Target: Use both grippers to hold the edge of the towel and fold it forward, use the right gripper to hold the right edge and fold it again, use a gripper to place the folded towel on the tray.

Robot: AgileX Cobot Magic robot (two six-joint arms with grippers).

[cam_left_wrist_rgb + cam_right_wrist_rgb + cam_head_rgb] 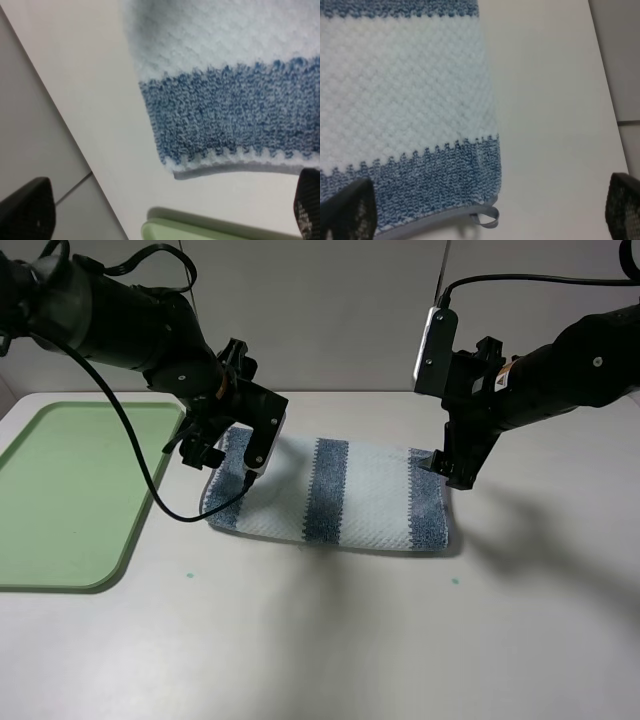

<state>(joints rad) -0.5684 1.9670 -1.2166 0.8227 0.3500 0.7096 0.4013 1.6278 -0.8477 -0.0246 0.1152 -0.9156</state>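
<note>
The towel (340,495), with white and dusty-blue stripes, lies flat on the white table, right of the pale-green tray (70,490). My left gripper (213,447) hovers over the towel's far left corner. In the left wrist view (167,212) its black fingertips (27,210) stand wide apart with the grey hem (235,171) between them, not gripped. My right gripper (450,472) is at the towel's far right corner. In the right wrist view (485,217) it is open over the hem (430,220) and a small grey hanging loop (489,218).
The tray lies at the table's left edge; its rim shows in the left wrist view (200,231). A grey wall rises behind the table. Black cables hang from both arms, one drooping over the towel's left end (215,508).
</note>
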